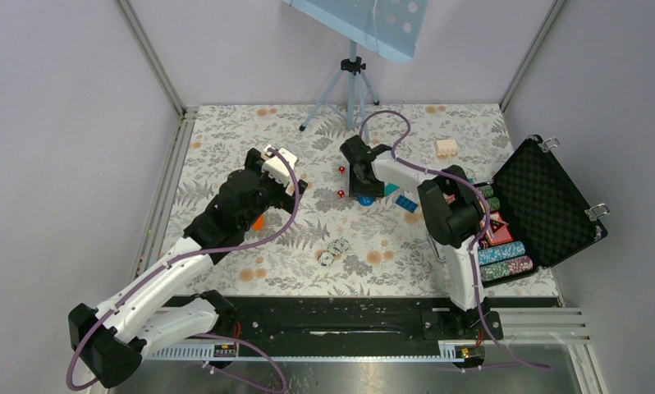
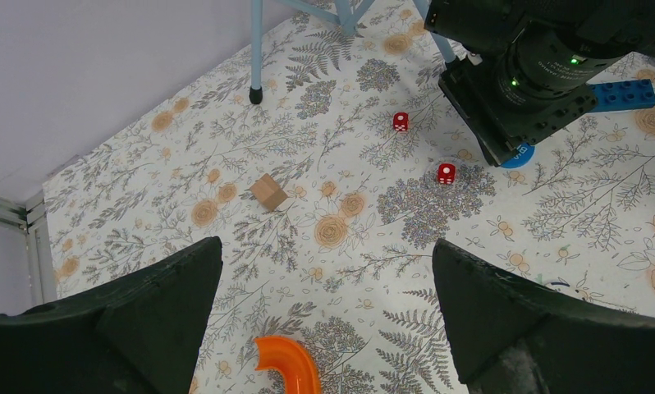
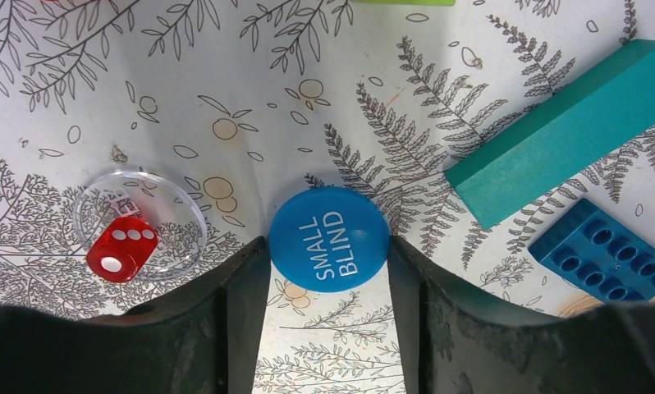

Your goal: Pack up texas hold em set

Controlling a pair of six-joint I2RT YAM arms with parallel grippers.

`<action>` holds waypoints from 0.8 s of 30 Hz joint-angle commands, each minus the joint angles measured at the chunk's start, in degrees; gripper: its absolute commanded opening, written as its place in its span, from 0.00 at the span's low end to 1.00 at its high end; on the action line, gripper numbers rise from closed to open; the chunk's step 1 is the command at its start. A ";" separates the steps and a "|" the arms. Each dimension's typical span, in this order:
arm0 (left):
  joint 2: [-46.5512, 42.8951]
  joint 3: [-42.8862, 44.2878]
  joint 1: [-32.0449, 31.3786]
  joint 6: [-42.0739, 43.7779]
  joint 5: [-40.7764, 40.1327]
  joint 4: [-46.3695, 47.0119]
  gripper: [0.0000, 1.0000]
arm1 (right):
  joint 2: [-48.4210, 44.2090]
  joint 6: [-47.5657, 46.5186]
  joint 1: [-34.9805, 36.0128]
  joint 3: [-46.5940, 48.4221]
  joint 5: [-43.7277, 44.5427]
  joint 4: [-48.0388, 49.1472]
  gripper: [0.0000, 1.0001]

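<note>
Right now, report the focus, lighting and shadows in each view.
Top external: even, soft light, sharp throughout, only faint shadows. Left wrist: table and red dice crisp; the left fingers are dark masses at the bottom. Right wrist: lettering on the blue disc sharp, glints on the clear disc, right fingers nearly black.

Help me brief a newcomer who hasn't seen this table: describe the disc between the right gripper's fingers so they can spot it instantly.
Start at the open black case on the right, then move left to the right gripper. Flat between its fingers lies a round blue disc. Unlike the clear disc and red die beside it, it reads SMALL BLIND in white.
</note>
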 commanded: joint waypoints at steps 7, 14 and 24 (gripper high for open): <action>-1.02 -0.01 -0.19 0.98 -0.21 1.92 0.99 | 1.87 -0.66 1.16 2.34 3.59 -3.21 0.48; -1.05 0.09 -0.16 0.85 -0.46 1.86 0.99 | -0.67 -1.14 1.16 -0.93 1.67 0.14 0.46; -1.31 2.68 0.56 -4.39 -4.26 1.02 0.99 | -6.62 -4.88 1.22 -5.21 -1.90 4.01 0.47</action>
